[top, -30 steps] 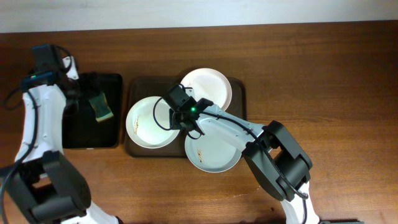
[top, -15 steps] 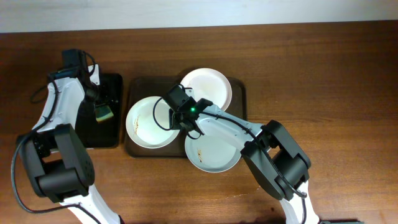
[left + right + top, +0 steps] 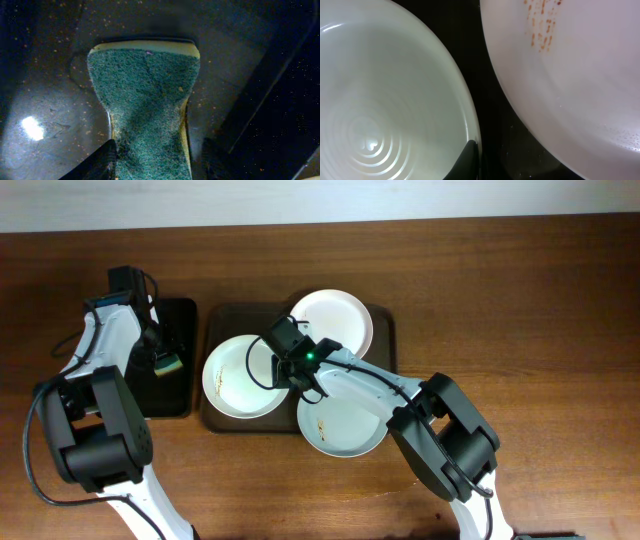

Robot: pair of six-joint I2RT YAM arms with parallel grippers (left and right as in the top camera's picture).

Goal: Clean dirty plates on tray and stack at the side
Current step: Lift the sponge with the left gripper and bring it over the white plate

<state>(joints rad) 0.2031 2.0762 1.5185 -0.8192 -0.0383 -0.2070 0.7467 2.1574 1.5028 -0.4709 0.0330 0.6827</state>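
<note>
Three white plates lie on the dark brown tray [image 3: 385, 320]: a far plate [image 3: 333, 320], a left plate [image 3: 235, 380] and a near plate [image 3: 343, 418] with brown specks, which overhangs the tray's front edge. My right gripper [image 3: 287, 367] is shut on the left plate's right rim. In the right wrist view, one finger [image 3: 470, 161] rests inside that rim [image 3: 380, 110], and the speckled plate [image 3: 570, 75] is beside it. My left gripper [image 3: 160, 348] is over the black tray, its fingers [image 3: 157, 162] closing on a green sponge [image 3: 145, 95].
The smaller black tray [image 3: 185, 395] lies left of the brown tray with the green and yellow sponge [image 3: 166, 364] on it. Crumbs dot its surface [image 3: 45, 90]. Bare wooden table [image 3: 520, 310] stretches to the right.
My left arm has come down onto the sponge on the black tray. My right arm and the plates have not moved.
</note>
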